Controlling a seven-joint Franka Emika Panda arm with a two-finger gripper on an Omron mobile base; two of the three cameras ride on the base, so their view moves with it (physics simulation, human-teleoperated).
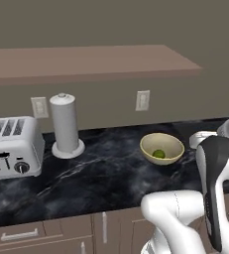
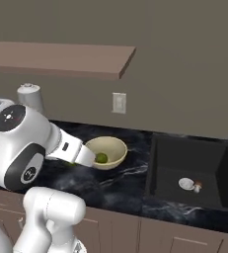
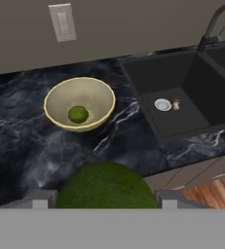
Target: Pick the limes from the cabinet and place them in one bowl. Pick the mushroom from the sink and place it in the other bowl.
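Observation:
My gripper (image 3: 104, 200) is shut on a dark green lime (image 3: 106, 185), which bulges between the two fingertips (image 3: 38, 199) low in the hand view. It hangs above the black counter, nearer the front edge than the pale yellow bowl (image 3: 53, 97). A second lime (image 3: 78, 115) lies inside that bowl (image 1: 149, 141), seen as a green ball (image 1: 159, 154) from the left base. The reddish-brown cabinet (image 1: 86, 62) runs along the wall above. In the black sink (image 2: 167, 165), the small mushroom (image 2: 198, 187) stands beside the silver drain (image 2: 186, 183); the hand view also shows the mushroom (image 3: 176, 104).
A silver toaster (image 1: 12, 146) and a grey paper-towel holder (image 1: 65, 126) stand at the counter's left. White wall outlets (image 1: 142, 100) sit under the cabinet. A dark faucet (image 3: 214, 24) curves over the sink. Brown drawers (image 1: 46, 230) with silver handles run below.

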